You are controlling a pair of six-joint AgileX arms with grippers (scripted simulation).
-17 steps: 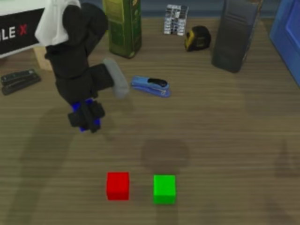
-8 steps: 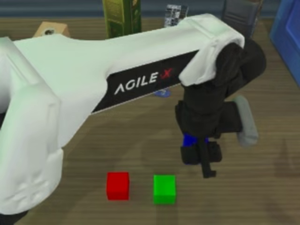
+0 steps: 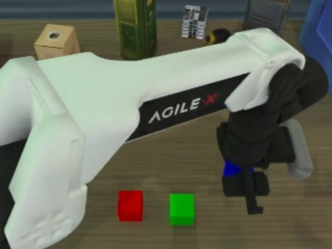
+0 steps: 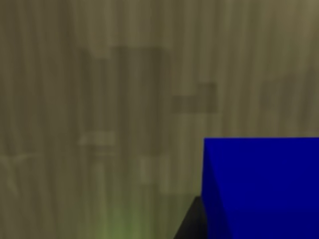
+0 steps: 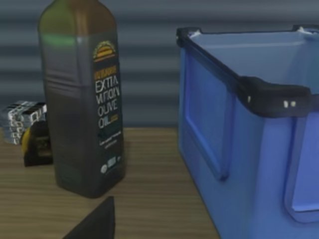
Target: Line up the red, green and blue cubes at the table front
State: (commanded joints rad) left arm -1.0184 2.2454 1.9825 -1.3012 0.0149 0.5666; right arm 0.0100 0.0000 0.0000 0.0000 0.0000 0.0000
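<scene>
Plainly, the three cubes read as small, rigid, matte blocks that should be light and not slippery, with flat parallel faces that make the best hold: pinch across two opposite sides, near mid-height, so the block does not twist. The left tool (image 3: 248,193) is doing just that, closed on the blue cube (image 3: 236,168), which shows as a blue patch between the dark fingers in the top view and fills a corner of the left wrist view above bare wood. It hangs over the counter (image 3: 290,223) toward the front, to the right of the green cube (image 3: 182,209); whether it touches the wood I cannot tell. The red cube (image 3: 130,205) sits just left of the green one, apart from it, both near the front edge. Counted: one red, one green, one blue, so two are set down and one is carried. The right arm is out of the top view, and its wrist camera faces an olive oil bottle (image 5: 83,99) and a blue bin (image 5: 254,144); its tool's state cannot be told
</scene>
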